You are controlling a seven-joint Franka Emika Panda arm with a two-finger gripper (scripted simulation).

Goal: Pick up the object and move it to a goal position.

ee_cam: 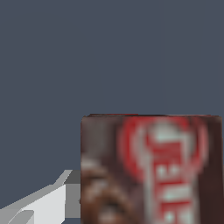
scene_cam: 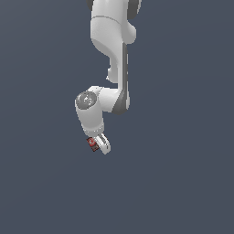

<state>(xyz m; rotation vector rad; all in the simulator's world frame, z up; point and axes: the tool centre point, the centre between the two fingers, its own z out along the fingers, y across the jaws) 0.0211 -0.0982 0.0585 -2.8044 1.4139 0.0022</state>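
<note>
A white robot arm's gripper [scene_cam: 99, 147] pinches a small dark brown box [scene_cam: 93, 144] with a red and white label against a plain grey backdrop. The carrying step seems underway; next comes steady travel to the goal, which is not visible. The box's long axis appears to run across the fingers, label facing the wrist camera.

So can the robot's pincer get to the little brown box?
Yes, it looks that way. The box sits right at the pincer, with one finger against its side and nothing in between. Whether it is firmly held is hard to tell.
</note>
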